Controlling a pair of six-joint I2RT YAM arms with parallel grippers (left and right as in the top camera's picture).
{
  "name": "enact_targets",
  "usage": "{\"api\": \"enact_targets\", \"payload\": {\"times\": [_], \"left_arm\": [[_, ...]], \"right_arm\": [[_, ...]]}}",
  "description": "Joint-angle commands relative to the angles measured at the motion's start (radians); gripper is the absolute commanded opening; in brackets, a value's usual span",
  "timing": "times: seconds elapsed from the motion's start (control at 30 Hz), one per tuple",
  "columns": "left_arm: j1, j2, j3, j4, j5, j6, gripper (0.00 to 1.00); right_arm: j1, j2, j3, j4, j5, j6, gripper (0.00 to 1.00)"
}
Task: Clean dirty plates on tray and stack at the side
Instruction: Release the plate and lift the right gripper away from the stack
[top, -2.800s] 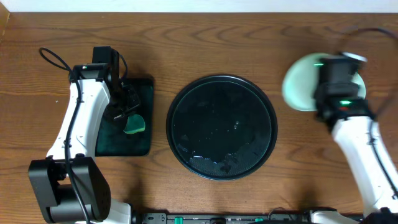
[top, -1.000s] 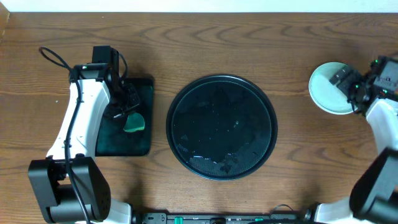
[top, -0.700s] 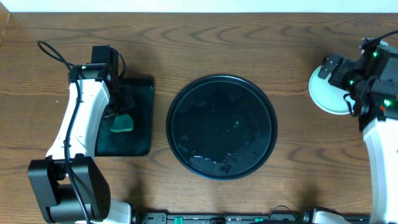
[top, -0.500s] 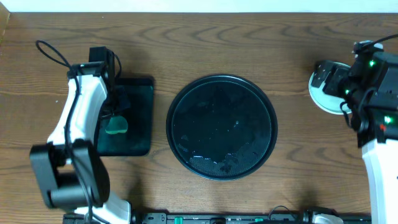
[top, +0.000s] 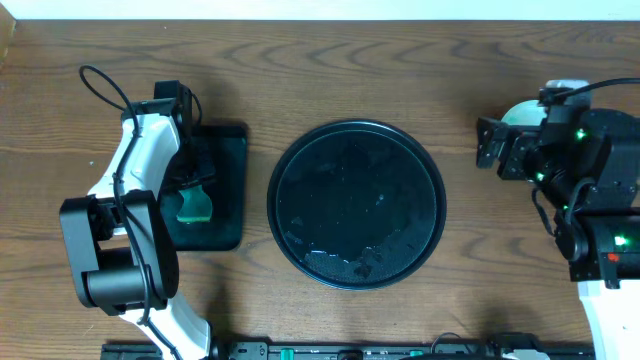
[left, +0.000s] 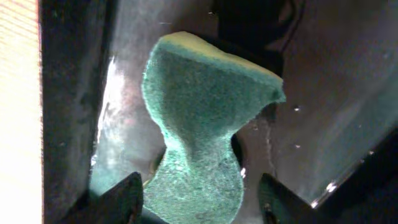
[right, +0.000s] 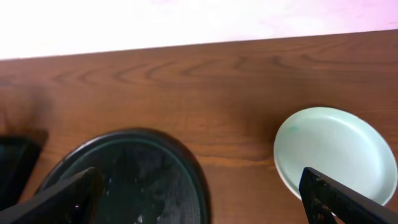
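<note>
Here the left fingers (left: 118, 200) stand released astride the sponge (left: 199, 112), the right fingers (right: 348, 198) spread empty by a plate (right: 336, 152).

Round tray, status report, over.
Left gripper open around sponge. Right gripper open, empty. Round tray holds no plates; mint plate on table, right side. Nothing blocking.

Large round glossy black tray (top: 357, 204) sits at the centre of the brown wooden tabletop (top: 320, 70), with wet glints on its floor. Smaller rectangular black tray (top: 230, 200) lies toward the left edge and carries a green sponge (top: 191, 207), partly under the white left arm (top: 135, 170). Pale mint-green round plate (top: 522, 112) lies near the right edge, mostly hidden by the right arm (top: 590, 190).
</note>
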Motion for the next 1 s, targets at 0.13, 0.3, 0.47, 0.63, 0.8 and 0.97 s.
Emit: {"api": "enact_targets", "payload": {"times": [0.13, 0.3, 0.47, 0.63, 0.8, 0.97], "left_arm": [[-0.004, -0.106, 0.014, -0.003, 0.092, 0.041, 0.64], [-0.042, -0.289, 0.014, -0.005, 0.13, 0.084, 0.67], [-0.103, -0.508, 0.014, -0.018, 0.13, 0.088, 0.68], [-0.192, -0.752, 0.014, -0.066, 0.131, 0.092, 0.71], [-0.257, -0.948, 0.014, -0.114, 0.131, 0.09, 0.77], [-0.268, -1.119, 0.014, -0.145, 0.131, 0.082, 0.79]], "right_arm": [[0.059, -0.048, 0.013, -0.006, 0.001, -0.155, 0.99], [0.067, -0.108, 0.013, 0.005, 0.001, -0.187, 0.99], [0.067, -0.173, 0.013, 0.008, 0.0, -0.215, 0.99], [0.067, -0.23, 0.013, -0.002, -0.018, -0.216, 0.99], [0.067, -0.241, 0.013, -0.012, -0.018, -0.216, 0.99], [0.066, -0.24, 0.013, -0.116, -0.018, -0.216, 0.99]]}}
